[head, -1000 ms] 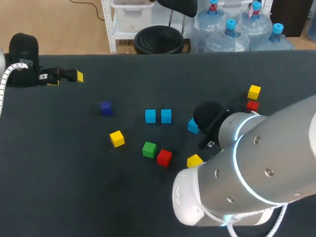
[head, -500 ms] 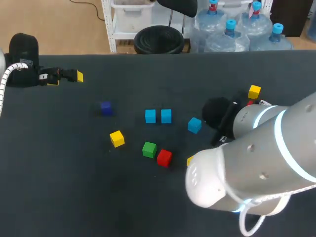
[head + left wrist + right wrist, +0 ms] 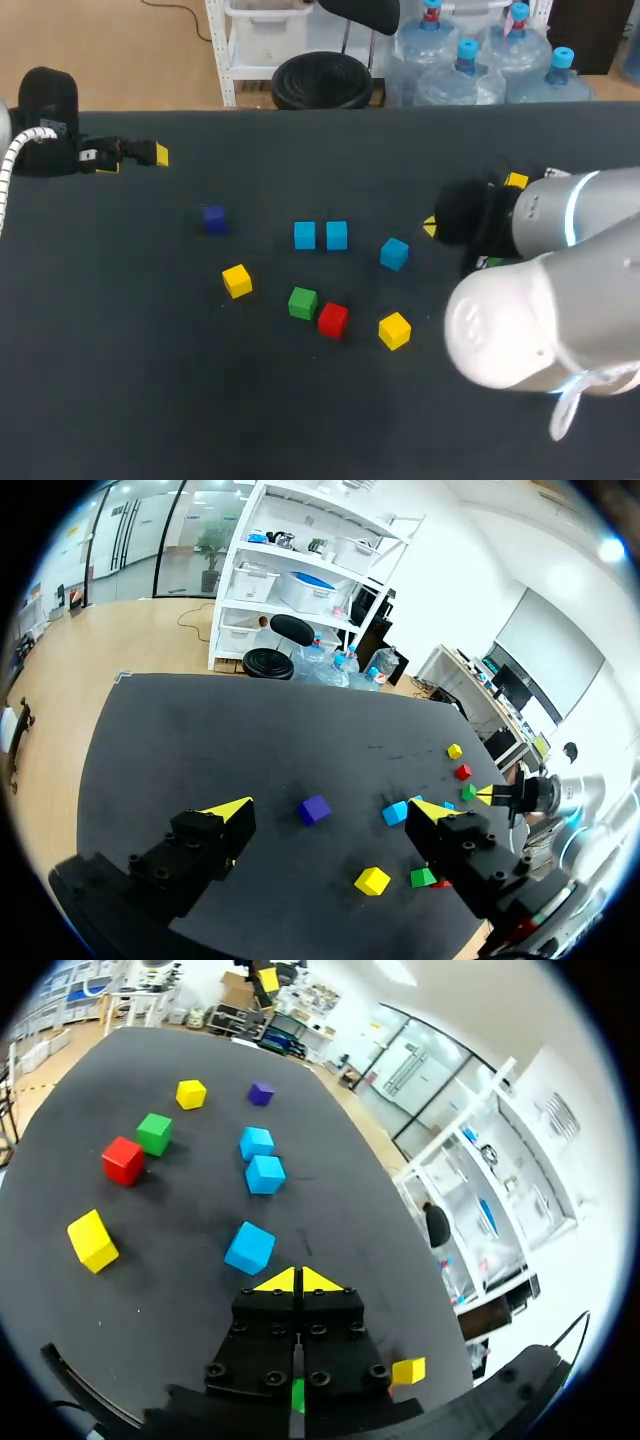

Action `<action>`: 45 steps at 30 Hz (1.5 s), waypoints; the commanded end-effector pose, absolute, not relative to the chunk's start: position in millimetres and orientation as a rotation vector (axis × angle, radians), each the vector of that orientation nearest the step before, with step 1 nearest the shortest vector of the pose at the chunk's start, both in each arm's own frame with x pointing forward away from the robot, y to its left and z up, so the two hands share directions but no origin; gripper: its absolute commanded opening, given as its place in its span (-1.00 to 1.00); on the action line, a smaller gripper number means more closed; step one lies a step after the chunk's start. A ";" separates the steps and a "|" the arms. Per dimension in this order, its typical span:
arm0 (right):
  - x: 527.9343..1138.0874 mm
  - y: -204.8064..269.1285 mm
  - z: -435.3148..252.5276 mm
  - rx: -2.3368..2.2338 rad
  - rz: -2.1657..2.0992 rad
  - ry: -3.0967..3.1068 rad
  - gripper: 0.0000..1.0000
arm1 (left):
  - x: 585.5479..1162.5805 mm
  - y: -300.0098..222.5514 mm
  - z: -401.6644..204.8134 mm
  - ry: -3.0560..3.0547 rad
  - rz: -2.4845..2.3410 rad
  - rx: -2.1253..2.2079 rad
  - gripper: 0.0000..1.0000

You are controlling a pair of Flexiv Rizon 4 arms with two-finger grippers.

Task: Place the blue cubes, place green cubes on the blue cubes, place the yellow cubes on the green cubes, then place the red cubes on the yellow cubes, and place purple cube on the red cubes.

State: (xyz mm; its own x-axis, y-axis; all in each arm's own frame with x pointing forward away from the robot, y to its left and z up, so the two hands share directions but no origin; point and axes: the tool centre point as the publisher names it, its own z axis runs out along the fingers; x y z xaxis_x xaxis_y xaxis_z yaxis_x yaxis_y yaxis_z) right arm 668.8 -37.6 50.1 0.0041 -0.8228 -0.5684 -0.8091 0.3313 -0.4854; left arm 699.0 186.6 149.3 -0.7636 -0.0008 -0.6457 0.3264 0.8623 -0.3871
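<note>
Two blue cubes sit side by side mid-table, and a third blue cube lies to their right, tilted. My right gripper is shut and empty, just right of that third cube, which lies right ahead of the gripper in its wrist view. A green cube, a red cube and two yellow cubes lie nearer the front. The purple cube is further left. My left gripper rests open at the far left, holding nothing.
Another yellow cube peeks out behind my right arm. A second green cube shows under the right gripper. The bulky right arm covers the table's right front. A red cube lies near that yellow one.
My right arm has swung to the right, away from the lone blue cube, uncovering the front yellow cube and hiding the red one at the right. The left arm stays put.
</note>
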 end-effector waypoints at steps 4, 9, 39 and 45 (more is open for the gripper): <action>671.4 -44.3 54.3 -1.593 0.202 1.642 -1.00 | 699.2 185.5 150.3 2.373 -0.638 0.232 1.00; 671.5 -42.1 53.9 -1.624 0.226 1.613 -1.00 | 699.2 185.5 150.3 2.373 -0.638 0.232 1.00; 645.6 -6.9 45.2 -1.369 0.133 1.833 1.00 | 699.2 185.5 150.3 2.373 -0.638 0.232 1.00; 646.2 -6.7 43.6 -1.311 0.179 1.878 1.00 | 699.2 185.5 150.3 2.373 -0.638 0.232 1.00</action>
